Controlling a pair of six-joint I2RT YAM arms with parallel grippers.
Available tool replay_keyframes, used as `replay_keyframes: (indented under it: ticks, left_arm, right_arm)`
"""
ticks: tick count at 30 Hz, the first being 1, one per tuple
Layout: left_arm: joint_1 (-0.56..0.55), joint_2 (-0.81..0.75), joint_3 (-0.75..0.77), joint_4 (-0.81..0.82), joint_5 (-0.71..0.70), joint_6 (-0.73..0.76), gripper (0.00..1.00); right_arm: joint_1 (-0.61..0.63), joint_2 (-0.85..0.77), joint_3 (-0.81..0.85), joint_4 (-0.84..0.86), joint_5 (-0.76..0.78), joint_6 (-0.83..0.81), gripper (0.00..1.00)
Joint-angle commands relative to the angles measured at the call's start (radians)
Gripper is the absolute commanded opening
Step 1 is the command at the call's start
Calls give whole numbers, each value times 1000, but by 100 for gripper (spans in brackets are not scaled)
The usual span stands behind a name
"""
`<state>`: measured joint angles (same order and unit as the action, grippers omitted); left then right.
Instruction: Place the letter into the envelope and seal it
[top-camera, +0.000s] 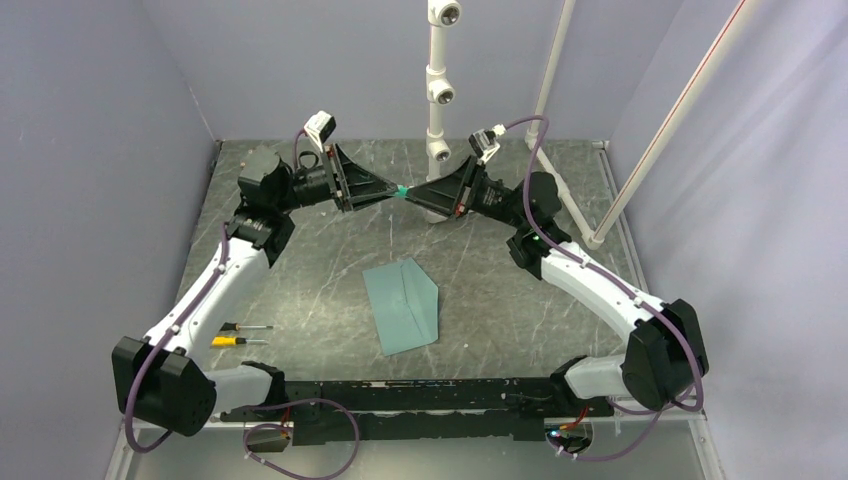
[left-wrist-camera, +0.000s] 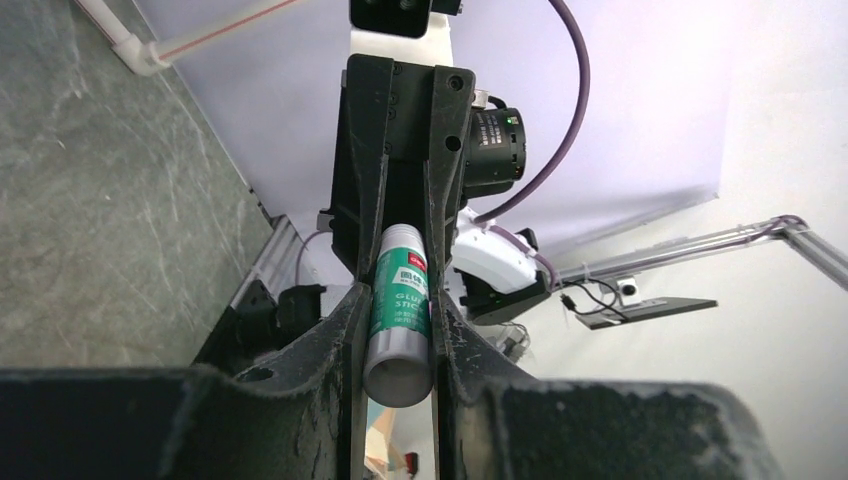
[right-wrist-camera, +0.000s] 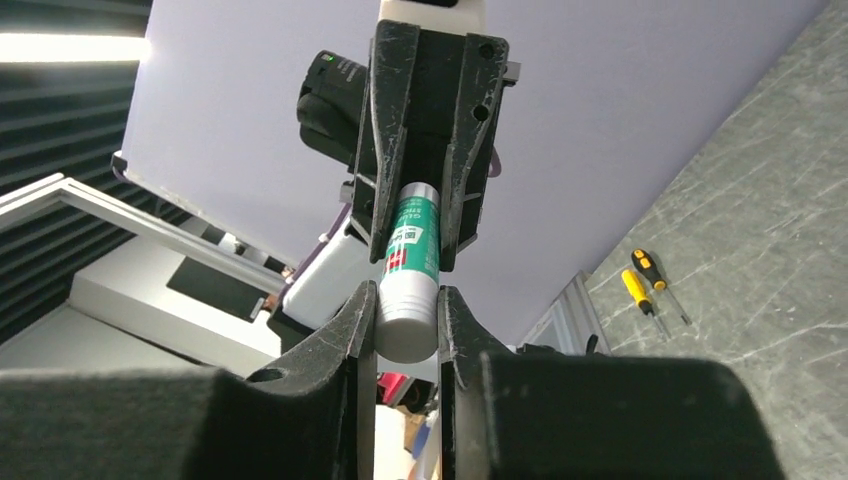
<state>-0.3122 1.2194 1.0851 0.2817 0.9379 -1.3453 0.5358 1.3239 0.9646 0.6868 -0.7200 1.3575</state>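
Teal envelope (top-camera: 402, 305) lies flat mid-table (top-camera: 300, 290), nothing on it. High above it, the left gripper (left-wrist-camera: 400, 296) and right gripper (right-wrist-camera: 405, 292) each clamp one end of a green glue stick (top-camera: 401, 192). Two screwdrivers (top-camera: 240, 334) lie beside the left arm.

Envelope (top-camera: 402, 305): showing plain teal-green throughout.
Glue stick (left-wrist-camera: 400, 310): wearing a green label with white lettering and a small red patch; both ends showing whitish-grey.
Table (top-camera: 300, 290): showing dark grey stone mottling with pale veins.
Screwdriver (right-wrist-camera: 637, 290): showing a yellow-and-black handle.
Second screwdriver (right-wrist-camera: 650, 268): showing yellow and black.
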Motion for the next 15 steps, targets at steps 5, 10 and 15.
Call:
replay_keyframes:
  ticks: [5,10,15]
  left_arm:
    - [111,-10,11,21,122,-93,2]
    - [191,-58,2,-44,154,-59,3]
    - [203,-64,47,-180,159,50,3]
  right_arm:
    - [-117,-69,-46,250,-77,-34,0]
    - [-185,-85,-50,315,-108,-7,0]
    - [-209,-108,-15,112,-144,-128,0]
